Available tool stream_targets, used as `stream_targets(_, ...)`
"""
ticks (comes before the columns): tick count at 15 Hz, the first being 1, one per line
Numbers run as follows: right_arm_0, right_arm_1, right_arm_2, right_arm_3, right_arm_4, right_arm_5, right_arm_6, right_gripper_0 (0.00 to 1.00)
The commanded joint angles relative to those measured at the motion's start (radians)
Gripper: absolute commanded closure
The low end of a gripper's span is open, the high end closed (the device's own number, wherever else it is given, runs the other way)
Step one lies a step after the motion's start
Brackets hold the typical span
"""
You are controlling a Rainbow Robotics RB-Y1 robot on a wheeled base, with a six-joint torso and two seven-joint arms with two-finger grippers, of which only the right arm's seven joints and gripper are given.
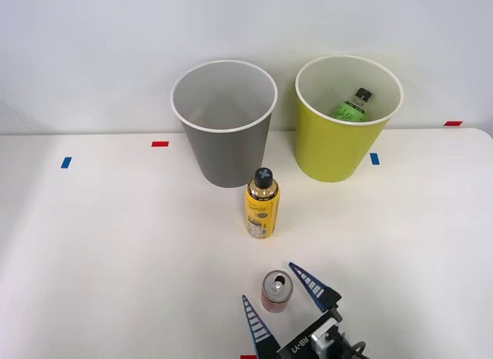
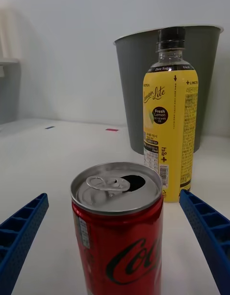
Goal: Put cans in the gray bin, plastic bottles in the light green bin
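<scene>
The white bench [image 1: 115, 243] fills the lower two thirds of the front view, with small red and blue tape marks along its far edge. At upper centre of that frame stands the gray bin [image 1: 223, 128], round and tapered, with a thin white rim and a pale gray inside. Just to its right, upper right of centre, stands the light green bin [image 1: 339, 135] of like shape, lime outside, white at the rim, pale within. Inside it lies a plastic bottle [image 1: 353, 105] with a bright green label and a dark cap, leaning against the far wall.

At the middle of the front frame, just in front of the gray bin, a yellow bottle [image 1: 262, 205] stands upright; the wrist view shows its black cap, lemon label and dark print, with the gray bin right behind it.

In the lower centre of the front frame a can [image 1: 276, 291] stands upright on the bench, nearer than the yellow bottle and apart from it. It is short and red, with black script on its side and a silver top whose pull-tab opening is already punched. It is lower than the bottle.

The right gripper [image 1: 281, 301] comes in at the bottom edge, right of centre. Its blue ribbed fingers [image 2: 19, 228] are spread wide, one on each side of the can, with clear gaps and no touch
</scene>
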Motion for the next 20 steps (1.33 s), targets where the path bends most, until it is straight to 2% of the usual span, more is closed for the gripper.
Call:
stream_targets(1,-0.004,0.004,-0.005,0.000,-0.005,0.006,0.000,0.06)
stream_targets(2,-0.004,0.004,-0.005,0.000,-0.003,0.006,0.004,0.07)
stream_targets(3,-0.005,0.004,-0.005,0.000,0.001,0.006,0.005,0.49)
stream_targets(4,-0.005,0.004,-0.006,0.000,0.000,0.006,0.008,0.97)
stream_targets(5,-0.005,0.007,-0.012,-0.002,0.000,0.005,0.008,1.00)
stream_targets(13,0.044,0.006,-0.043,-0.022,0.000,-0.021,0.007,1.00)
stream_targets(15,0.085,-0.022,-0.058,-0.094,0.007,-0.014,-0.001,1.00)
stream_targets(18,0.154,-0.091,-0.075,-0.276,0.006,0.083,-0.023,1.00)
stream_targets(20,0.209,-0.148,-0.098,-0.456,-0.005,0.198,-0.042,1.00)
